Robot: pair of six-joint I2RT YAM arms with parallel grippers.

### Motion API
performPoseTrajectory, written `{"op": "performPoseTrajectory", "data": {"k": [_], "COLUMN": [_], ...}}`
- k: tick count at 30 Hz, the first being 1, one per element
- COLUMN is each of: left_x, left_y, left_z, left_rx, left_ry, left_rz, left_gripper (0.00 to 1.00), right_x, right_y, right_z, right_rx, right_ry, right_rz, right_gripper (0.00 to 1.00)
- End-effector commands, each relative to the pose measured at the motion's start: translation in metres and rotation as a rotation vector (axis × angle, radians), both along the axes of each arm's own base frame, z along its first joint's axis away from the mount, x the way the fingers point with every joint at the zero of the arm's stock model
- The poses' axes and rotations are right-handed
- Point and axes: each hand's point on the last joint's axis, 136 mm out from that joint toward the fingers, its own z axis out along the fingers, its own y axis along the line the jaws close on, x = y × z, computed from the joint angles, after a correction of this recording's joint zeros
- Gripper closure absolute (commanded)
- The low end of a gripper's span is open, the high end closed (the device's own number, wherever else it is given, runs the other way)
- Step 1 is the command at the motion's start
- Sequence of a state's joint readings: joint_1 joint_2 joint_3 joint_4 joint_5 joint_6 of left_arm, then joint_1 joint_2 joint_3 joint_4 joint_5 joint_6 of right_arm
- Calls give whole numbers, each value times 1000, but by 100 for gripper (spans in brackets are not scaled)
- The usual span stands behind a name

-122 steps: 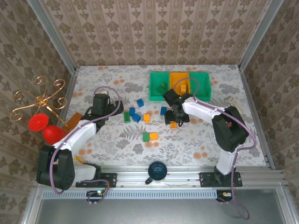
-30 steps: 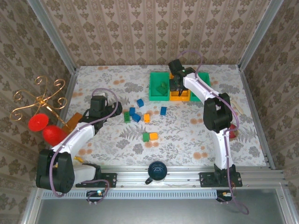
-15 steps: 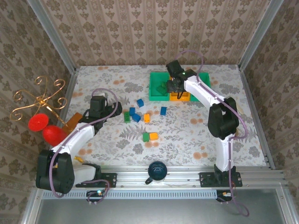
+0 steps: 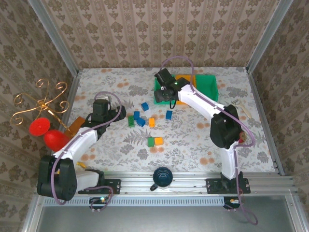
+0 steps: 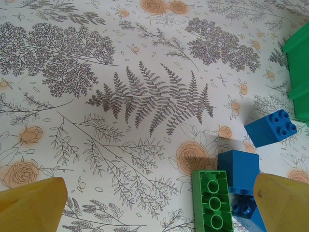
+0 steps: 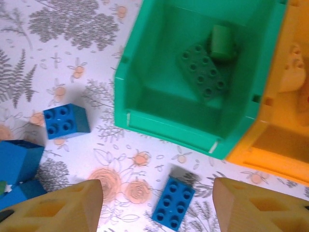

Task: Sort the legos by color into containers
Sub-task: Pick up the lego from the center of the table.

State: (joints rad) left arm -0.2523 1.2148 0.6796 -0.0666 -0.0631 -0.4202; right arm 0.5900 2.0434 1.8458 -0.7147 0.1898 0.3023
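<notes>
Seemingly mid-sort: the green rectangular plastic bin (image 6: 145, 92) holds green bricks (image 6: 205, 70). Both the right gripper (image 6: 159, 208) and left gripper (image 5: 157, 205) hang spread, empty; next, the right should close on the small blue plastic brick (image 6: 173, 203) just beside that bin.

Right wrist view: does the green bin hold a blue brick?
No, the green bin holds just two green bricks; the blue bricks lie outside it on the table.

both arms (image 4: 82, 137): white links, black joints, looping purple cables (image 4: 179, 57); end effector fingers (image 5: 31, 205) yellow-tan.
</notes>
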Motion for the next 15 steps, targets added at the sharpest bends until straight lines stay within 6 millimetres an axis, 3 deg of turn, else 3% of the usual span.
{"op": "performPoseTrajectory", "data": {"k": [1, 15], "left_x": [-4, -4], "left_y": [2, 6], "left_z": [3, 0], "left_rx": [-24, -20], "left_ry": [-9, -10], "left_rz": [10, 23], "left_gripper": [0, 0], "right_x": [4, 10], "right_y": [23, 72], "right_z": [-5, -36], "right_rx": [10, -26], "right_ry": [-5, 22], "right_rz": [67, 194], "right_gripper": [36, 31]}}
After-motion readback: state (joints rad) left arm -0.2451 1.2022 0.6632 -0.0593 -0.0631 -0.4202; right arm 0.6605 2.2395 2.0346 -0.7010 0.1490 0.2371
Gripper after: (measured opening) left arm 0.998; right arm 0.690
